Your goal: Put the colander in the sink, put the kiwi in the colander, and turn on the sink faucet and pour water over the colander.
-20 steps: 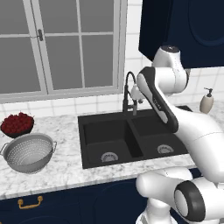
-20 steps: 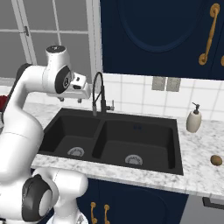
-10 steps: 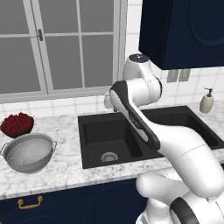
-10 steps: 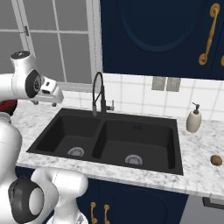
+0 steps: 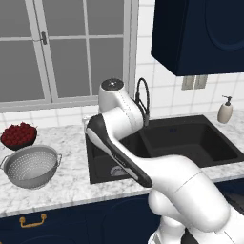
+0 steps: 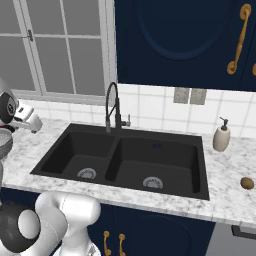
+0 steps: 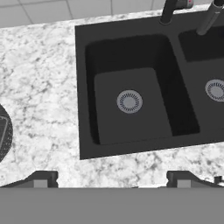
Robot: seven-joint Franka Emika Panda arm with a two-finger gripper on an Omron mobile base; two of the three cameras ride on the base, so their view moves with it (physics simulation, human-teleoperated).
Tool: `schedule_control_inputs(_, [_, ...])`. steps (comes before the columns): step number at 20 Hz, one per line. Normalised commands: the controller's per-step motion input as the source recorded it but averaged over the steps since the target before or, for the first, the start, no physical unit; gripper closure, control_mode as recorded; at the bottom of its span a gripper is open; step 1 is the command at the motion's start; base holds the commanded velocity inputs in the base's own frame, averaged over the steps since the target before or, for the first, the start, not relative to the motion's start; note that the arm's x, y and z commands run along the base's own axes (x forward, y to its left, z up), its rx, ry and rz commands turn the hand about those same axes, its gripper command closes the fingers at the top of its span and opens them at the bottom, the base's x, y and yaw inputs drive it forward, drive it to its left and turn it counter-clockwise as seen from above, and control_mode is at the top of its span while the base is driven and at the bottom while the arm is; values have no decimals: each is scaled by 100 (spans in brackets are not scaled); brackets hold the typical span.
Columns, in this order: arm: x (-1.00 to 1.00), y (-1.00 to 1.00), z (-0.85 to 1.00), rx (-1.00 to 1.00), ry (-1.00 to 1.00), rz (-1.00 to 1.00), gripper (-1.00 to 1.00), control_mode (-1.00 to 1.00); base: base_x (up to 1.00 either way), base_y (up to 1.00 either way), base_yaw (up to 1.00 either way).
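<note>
The silver holed colander [image 5: 32,166] sits on the marble counter left of the black double sink [image 5: 162,143], and its rim shows at the left edge of the hand view [image 7: 3,133]. The tan kiwi [image 6: 247,183] lies on the counter at the far right, past the sink [image 6: 135,160]. The black gooseneck faucet [image 6: 112,107] stands behind the divider between the basins. My gripper [image 7: 113,180] hangs open and empty above the counter's front strip, by the left basin, whose drain [image 7: 129,101] lies ahead. The arm reaches left across the sink.
A dark bowl of red berries [image 5: 19,135] stands behind the colander near the window. A beige soap dispenser [image 6: 221,137] is at the back right of the sink. Dark blue cabinets hang above the right side.
The arm has swung from above the faucet and right basin to the left, and the hand is now over the counter by the left basin. Colander, kiwi and faucet have stayed put.
</note>
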Motion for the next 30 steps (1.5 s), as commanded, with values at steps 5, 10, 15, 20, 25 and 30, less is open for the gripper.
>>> schedule_control_inputs(5, [0,54,-31,0,0,-5,-100,-100,0,0,0])
schedule_control_inputs(10, [7,32,-24,2,4,-6,-100,-100,0,0,0])
schedule_control_inputs(15, [11,25,-31,12,8,-5,-100,-100,0,0,0])
schedule_control_inputs(20, [42,60,-69,6,7,-1,-100,-100,0,0,0])
schedule_control_inputs(25, [59,57,-21,2,12,1,-100,-100,0,0,0])
schedule_control_inputs(30, [41,42,0,0,12,1,-100,-100,0,0,0])
